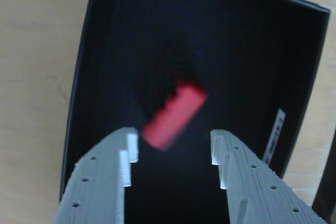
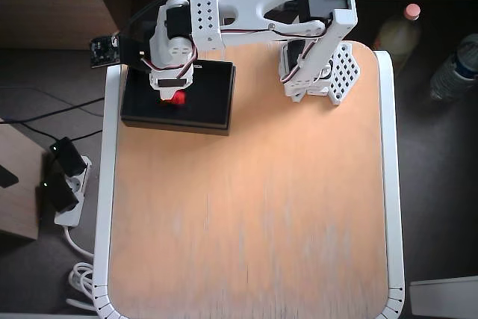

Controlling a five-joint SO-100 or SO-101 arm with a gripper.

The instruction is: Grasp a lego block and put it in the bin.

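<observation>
Release over the bin, fingers spread, nothing held.
Gripper [image 1: 173, 153] jaws stand wide apart; the blurred lego block [image 1: 174, 115] sits clear of both, over the bin [image 1: 294, 66] floor, likely dropping. Overhead view: gripper [image 2: 173, 95] hangs above the bin [image 2: 213, 106] interior, so it should land inside.

The counter [image 2: 254, 214] looks like smooth pale wood with a white plastic edge. The bin [image 1: 105, 35] is black and matt inside. The block [image 1: 174, 114] is bright red plastic. The claw [image 1: 170, 153] is grey plastic with fine ridged lines.
</observation>
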